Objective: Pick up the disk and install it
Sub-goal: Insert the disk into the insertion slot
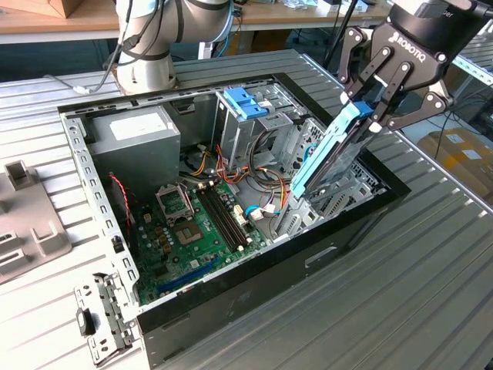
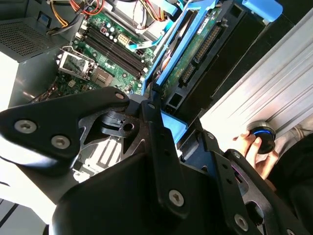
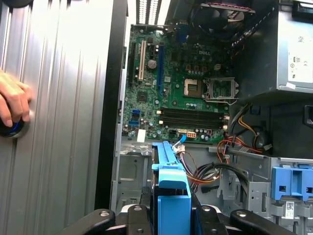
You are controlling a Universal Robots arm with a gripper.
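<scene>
The disk [image 1: 327,158], a grey drive framed by bright blue side rails, hangs steeply tilted over the open computer case [image 1: 308,258], at the exterior view's right. Its lower end dips into the metal drive bay area near the case's front wall. My gripper [image 1: 368,116] is shut on the disk's upper end, with black fingers on both sides. In the second wrist view the disk [image 2: 195,44] shows its green circuit board underside beyond the gripper [image 2: 161,117]. In the first wrist view the blue rail of the disk [image 3: 171,186] stands edge-on between the fingers [image 3: 134,215].
Inside the case lie a green motherboard [image 1: 192,231], a grey power supply box [image 1: 135,139], coloured cables, and a light-blue bracket [image 1: 246,102] in the drive cage. A person's hand [image 3: 12,105] rests on a blue-ringed button on the ribbed table. A loose metal bracket [image 1: 100,324] lies near the case corner.
</scene>
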